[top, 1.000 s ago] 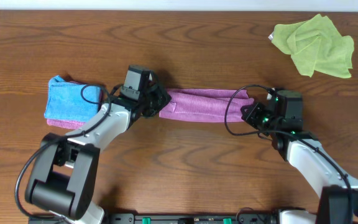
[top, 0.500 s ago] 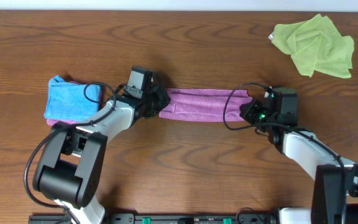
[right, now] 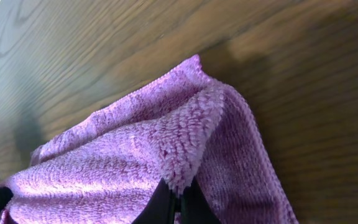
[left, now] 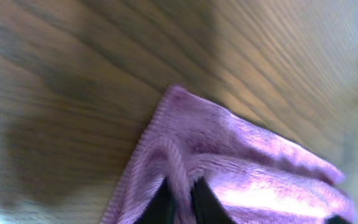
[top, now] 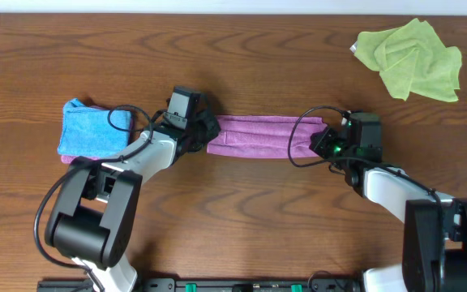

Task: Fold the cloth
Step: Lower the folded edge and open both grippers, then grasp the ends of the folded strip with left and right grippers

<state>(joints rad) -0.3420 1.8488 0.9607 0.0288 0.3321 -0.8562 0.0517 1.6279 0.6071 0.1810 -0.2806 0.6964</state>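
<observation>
- Brown wood-grain table (top: 242, 65) lies under both my arms, and everything rests on it.
- My left gripper (left: 182, 194) has its two dark fingertips pressed in on a raised ridge of the cloth (top: 258, 136). The plush purple pile stands up between them, so the jaws are clamped on that fold.
- My right gripper (right: 178, 200) has its jaws drawn together on the cloth's edge, where a thick folded lip of pile comes down into the tips.
- From overhead, the cloth is a long narrow purple band running left to right between my two grippers. Its left end is at my left jaws and its right end at my right jaws.
- Its body lies flat on the wood. A faint crease runs along its length, and the near edge bows slightly towards me.
- In the left wrist view a stitched corner points away beyond my fingertips onto bare table.
- Further left, well apart from the purple band, sits a folded blue cloth (top: 87, 130) with a pink cloth (top: 83, 160) showing under its near edge.
- At the far right, a crumpled lime-green cloth (top: 412, 58) lies well apart from both arms.
</observation>
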